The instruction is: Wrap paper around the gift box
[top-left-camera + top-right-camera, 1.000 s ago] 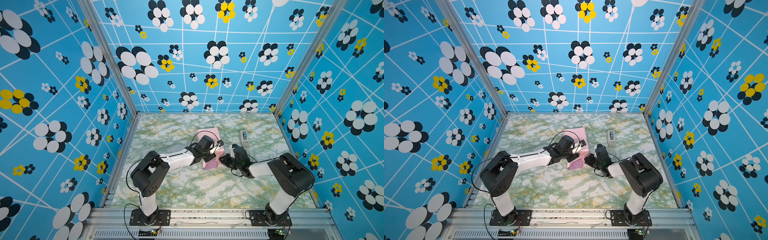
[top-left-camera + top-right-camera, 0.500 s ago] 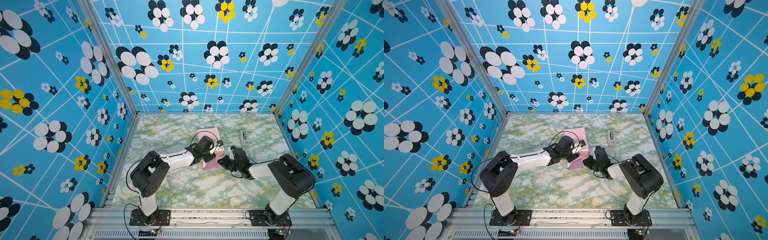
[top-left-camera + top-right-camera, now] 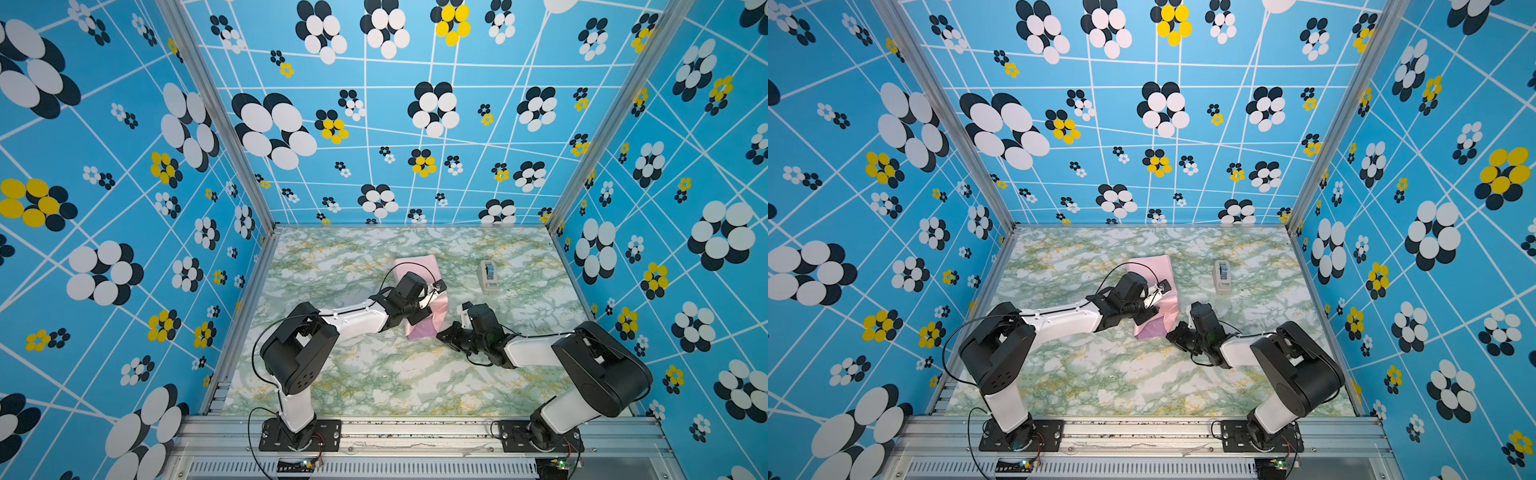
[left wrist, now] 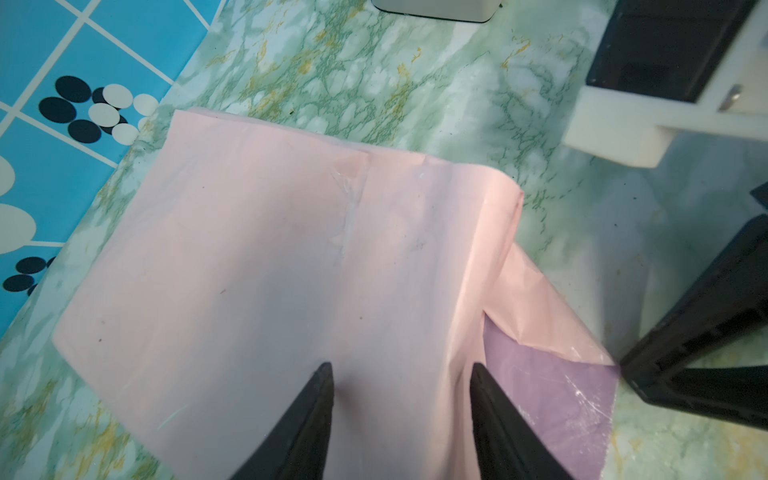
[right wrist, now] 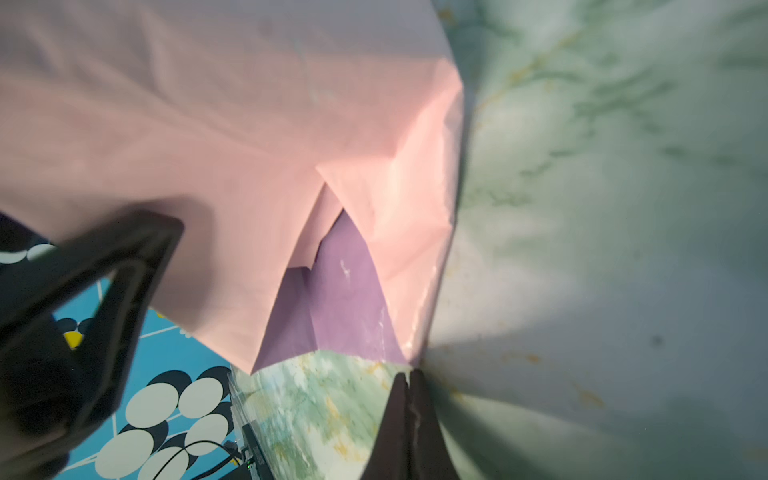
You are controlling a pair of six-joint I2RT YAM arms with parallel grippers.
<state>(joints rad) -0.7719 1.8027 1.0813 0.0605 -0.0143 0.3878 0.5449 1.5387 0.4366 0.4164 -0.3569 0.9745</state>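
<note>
Marble table [image 3: 374, 374]; left claw [image 4: 401, 365] seemingly touching paper [image 4: 249, 270].

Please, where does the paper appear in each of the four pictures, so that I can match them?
In a top view: the paper lies on the table, left of the tape dispenser.
In a top view: the paper, likewise left of the tape dispenser.
Left wrist: pink, filling the middle, under the left tool.
Right wrist: pink, beside bare table.
Shared landmark: its lilac flap.

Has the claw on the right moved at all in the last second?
Yes. The right gripper has drawn back slightly, away from the tape dispenser and toward the front rail.
</note>
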